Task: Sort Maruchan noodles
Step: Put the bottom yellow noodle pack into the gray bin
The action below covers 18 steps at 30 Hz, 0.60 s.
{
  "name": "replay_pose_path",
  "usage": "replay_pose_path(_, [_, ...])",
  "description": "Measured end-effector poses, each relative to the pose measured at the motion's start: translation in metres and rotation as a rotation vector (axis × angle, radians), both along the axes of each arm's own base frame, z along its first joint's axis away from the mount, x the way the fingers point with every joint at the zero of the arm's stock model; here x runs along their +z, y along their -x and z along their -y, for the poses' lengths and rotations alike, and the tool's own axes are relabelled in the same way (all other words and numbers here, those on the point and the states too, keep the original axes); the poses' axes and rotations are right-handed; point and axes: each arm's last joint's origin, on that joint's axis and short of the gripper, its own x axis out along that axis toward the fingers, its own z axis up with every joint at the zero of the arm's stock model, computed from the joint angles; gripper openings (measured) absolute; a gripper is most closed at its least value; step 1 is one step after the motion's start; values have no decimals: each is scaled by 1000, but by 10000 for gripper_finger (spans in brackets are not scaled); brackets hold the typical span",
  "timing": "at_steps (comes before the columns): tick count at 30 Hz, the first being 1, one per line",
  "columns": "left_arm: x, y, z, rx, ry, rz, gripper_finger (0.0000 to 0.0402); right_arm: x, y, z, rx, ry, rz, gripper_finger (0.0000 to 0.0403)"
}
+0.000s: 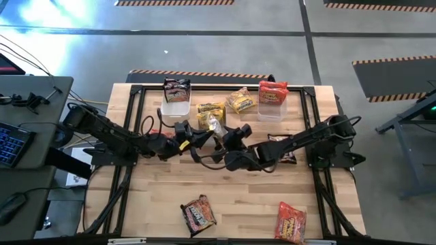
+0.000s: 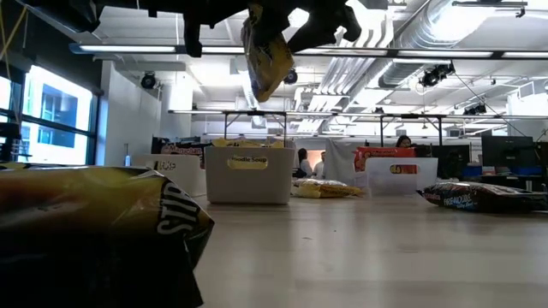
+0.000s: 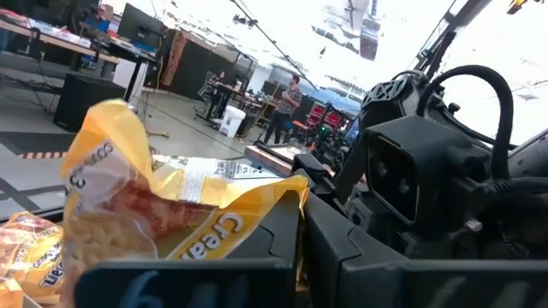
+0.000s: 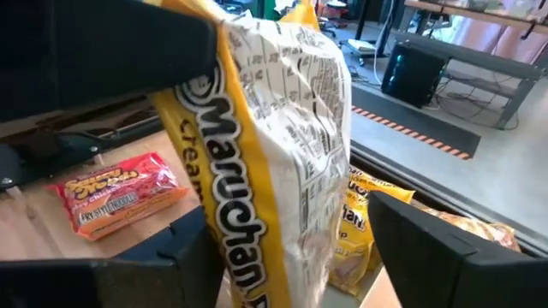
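One yellow Maruchan packet (image 1: 215, 126) hangs mid-air above the counter (image 1: 231, 197) centre, left claw (image 1: 204, 133) clenched on it, right claw (image 1: 228, 139) fingers spread either side of it.

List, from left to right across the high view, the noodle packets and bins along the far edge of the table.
Clear bin with a dark packet → yellow packet → second yellow packet → clear bin with a red packet.
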Motion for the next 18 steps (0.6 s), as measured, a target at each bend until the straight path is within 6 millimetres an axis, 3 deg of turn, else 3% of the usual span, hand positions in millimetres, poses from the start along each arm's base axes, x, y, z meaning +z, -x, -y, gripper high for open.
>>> replay_pose_path(11, [2,0,0,4,-13,10,1,1,1,-1,-6,55,-38,135])
replay_pose_path(18, [2,2,5,6,-125,-46,17,0,2,-6,22,108,-95,101])
